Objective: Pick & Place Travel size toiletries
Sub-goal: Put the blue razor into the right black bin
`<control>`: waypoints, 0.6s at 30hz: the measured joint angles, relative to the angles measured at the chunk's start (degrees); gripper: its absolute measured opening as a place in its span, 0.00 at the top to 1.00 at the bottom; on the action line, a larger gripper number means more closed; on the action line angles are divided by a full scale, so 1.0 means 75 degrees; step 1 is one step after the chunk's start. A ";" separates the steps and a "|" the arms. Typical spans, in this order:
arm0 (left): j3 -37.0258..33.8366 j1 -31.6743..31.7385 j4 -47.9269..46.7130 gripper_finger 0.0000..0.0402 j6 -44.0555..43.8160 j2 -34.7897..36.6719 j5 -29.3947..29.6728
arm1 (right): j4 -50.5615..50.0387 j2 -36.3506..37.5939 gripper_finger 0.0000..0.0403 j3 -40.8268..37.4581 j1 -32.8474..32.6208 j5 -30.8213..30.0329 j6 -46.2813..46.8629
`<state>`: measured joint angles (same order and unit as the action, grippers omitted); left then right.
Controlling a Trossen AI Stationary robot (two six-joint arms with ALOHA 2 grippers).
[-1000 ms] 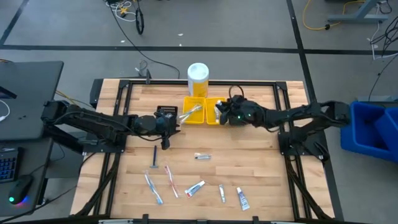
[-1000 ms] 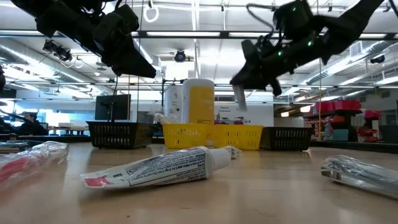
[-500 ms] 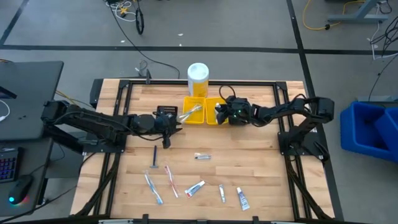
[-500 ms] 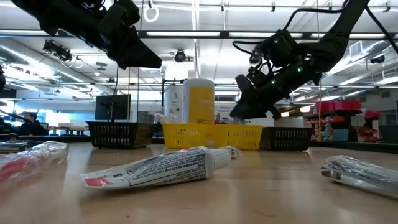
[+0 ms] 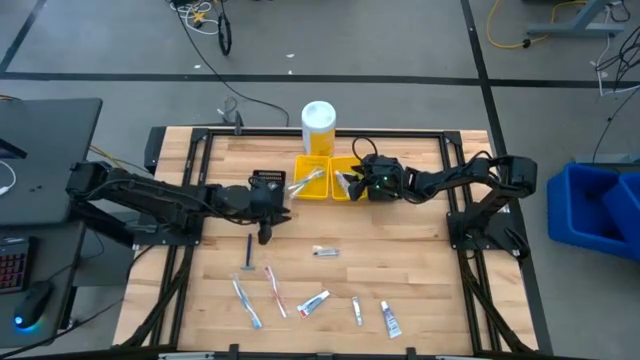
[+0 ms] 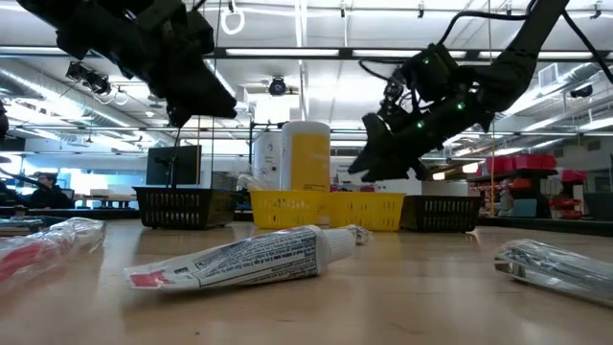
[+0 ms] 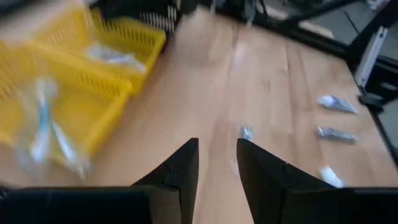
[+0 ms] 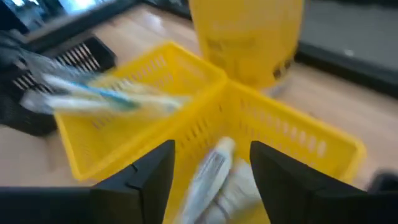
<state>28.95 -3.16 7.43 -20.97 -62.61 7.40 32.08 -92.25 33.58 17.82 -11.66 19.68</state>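
Right tool (image 5: 352, 183) sits over the right yellow bin (image 5: 343, 164), just above its rim; fingers apart w/ nothing between them. In the right wrist view a white tube (image 8: 208, 171) lies in that bin right below the fingers.

Left tool (image 5: 266, 214) hangs above the bench (image 5: 400, 260), beside the black bin (image 5: 267, 178) & near the left yellow bin (image 5: 312, 185). Fingers slightly apart, empty; only a narrow gap shows in the left wrist view. A wrapped toothbrush (image 5: 308, 178) w/ blue on it lies in the left yellow bin, one end poking over the rim.

Tall white-and-yellow container (image 5: 319, 128) stands upright at the far edge of the bench, touching or just behind the yellow bins.

Rest of the toiletries lie loose on the near half of the bench:
- dark razor (image 5: 248, 253), nearest the left tool
- red toothbrush (image 5: 273, 290) & blue toothbrush (image 5: 246, 303), side by side
- small silvery piece (image 5: 325, 251) alone mid-bench
- red-and-white tube (image 5: 314, 302), a slim wrapped item (image 5: 356, 310) & another small tube (image 5: 389, 320) in a loose row near the front edge.

Low view: a toothpaste tube (image 6: 247, 259) fills the foreground, lying flat on the bench.
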 joint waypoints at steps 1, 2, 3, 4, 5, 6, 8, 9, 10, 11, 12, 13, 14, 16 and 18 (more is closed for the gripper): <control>0.0000 0.0000 -0.0152 0.71 -0.0225 0.0000 -0.0156 | 0.0233 0.0000 0.43 0.0000 -0.0044 0.0060 -0.0078; 0.0000 0.0000 -0.0256 0.71 -0.0451 0.0000 -0.0304 | 0.0470 0.0000 0.42 0.0000 -0.0089 0.0193 -0.0123; 0.0000 0.0000 -0.0307 0.71 -0.0677 0.0000 -0.0425 | 0.0746 0.0000 0.41 0.0000 -0.0142 0.0350 -0.0117; 0.0000 -0.0013 -0.0357 0.71 -0.0847 0.0000 -0.0540 | 0.1031 0.0000 0.40 0.0000 -0.0196 0.0541 -0.0037; 0.0000 -0.0036 -0.0391 0.71 -0.0972 0.0000 -0.0665 | 0.1293 0.0000 0.40 0.0000 -0.0256 0.0749 0.0003; 0.0004 -0.0065 -0.0398 0.71 -0.1066 0.0000 -0.0770 | 0.1544 0.0003 0.39 0.0000 -0.0319 0.0982 0.0034; 0.0109 -0.0137 -0.0498 0.71 -0.1187 0.0000 -0.0846 | 0.1943 0.0003 0.39 0.0000 -0.0438 0.1470 0.0000; 0.0216 -0.0173 -0.0653 0.71 -0.1228 0.0000 -0.0852 | 0.2084 0.0004 0.39 0.0000 -0.0490 0.1678 -0.0066; 0.0350 -0.0199 -0.0883 0.71 -0.1260 0.0000 -0.0876 | 0.2170 0.0006 0.39 0.0000 -0.0544 0.1847 -0.0142; 0.0507 -0.0219 -0.1220 0.71 -0.1284 0.0000 -0.0952 | 0.2207 0.0008 0.39 0.0000 -0.0589 0.1962 -0.0224; 0.0703 -0.0241 -0.1613 0.71 -0.1329 0.0000 -0.1005 | 0.2212 0.0006 0.39 0.0000 -0.0629 0.2039 -0.0281; 0.0935 -0.0258 -0.2052 0.71 -0.1369 -0.0002 -0.1063 | 0.2212 0.0006 0.40 0.0000 -0.0664 0.2040 -0.0296; 0.1181 -0.0278 -0.2470 0.71 -0.1397 -0.0022 -0.1098 | 0.2212 0.0006 0.40 0.0000 -0.0696 0.2040 -0.0278; 0.1665 -0.0318 -0.3274 0.71 -0.1480 -0.0109 -0.1104 | 0.2212 0.0006 0.42 0.0000 -0.0753 0.2037 -0.0128; 0.2121 -0.0345 -0.4071 0.71 -0.1554 -0.0265 -0.1102 | 0.2212 0.0006 0.43 0.0000 -0.0803 0.2032 -0.0071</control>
<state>44.85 -5.75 -23.10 -32.63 -64.59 -0.86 48.66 -92.20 33.58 11.80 3.57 19.15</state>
